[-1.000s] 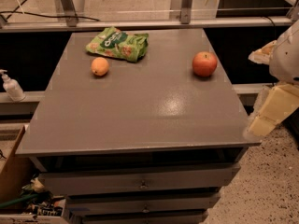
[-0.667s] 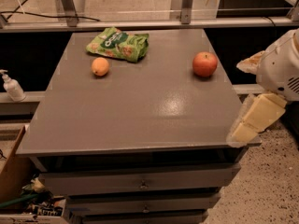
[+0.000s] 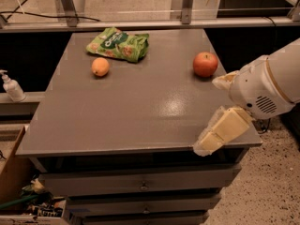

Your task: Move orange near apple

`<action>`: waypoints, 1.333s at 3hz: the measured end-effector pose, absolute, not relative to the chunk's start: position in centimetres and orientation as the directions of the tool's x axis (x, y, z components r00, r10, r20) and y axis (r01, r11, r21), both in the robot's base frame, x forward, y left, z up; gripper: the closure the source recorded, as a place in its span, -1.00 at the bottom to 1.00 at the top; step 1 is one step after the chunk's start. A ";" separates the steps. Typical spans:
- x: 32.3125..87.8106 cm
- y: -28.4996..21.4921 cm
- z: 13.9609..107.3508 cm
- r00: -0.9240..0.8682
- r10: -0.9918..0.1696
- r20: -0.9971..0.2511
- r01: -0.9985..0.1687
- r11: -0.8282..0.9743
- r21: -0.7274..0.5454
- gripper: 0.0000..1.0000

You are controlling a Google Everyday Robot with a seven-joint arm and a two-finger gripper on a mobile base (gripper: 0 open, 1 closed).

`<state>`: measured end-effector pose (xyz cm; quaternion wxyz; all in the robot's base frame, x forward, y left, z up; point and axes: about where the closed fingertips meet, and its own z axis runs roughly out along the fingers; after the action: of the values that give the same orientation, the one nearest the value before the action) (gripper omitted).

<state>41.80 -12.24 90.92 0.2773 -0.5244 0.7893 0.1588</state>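
The gripper (image 3: 210, 114) hangs over the near right edge of the table (image 3: 117, 121), fingers spread wide, holding nothing. The apple (image 3: 205, 64) sits just beyond it, far right. The orange (image 3: 100, 66) lies well apart, far left.

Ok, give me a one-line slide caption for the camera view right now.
Tool at front-right edge of table; orange beside chip bag, apple at back right.
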 end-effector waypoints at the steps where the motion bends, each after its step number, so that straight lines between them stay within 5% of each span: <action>1: 41.8 -12.2 90.9 -0.296 -0.740 -0.604 -0.916 0.400 -0.040 -1.00; 4: 41.0 -5.1 84.6 -0.355 -0.482 -0.801 -0.872 0.479 0.099 -1.00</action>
<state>41.00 -5.06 84.59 0.3647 -0.4350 0.7787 0.2673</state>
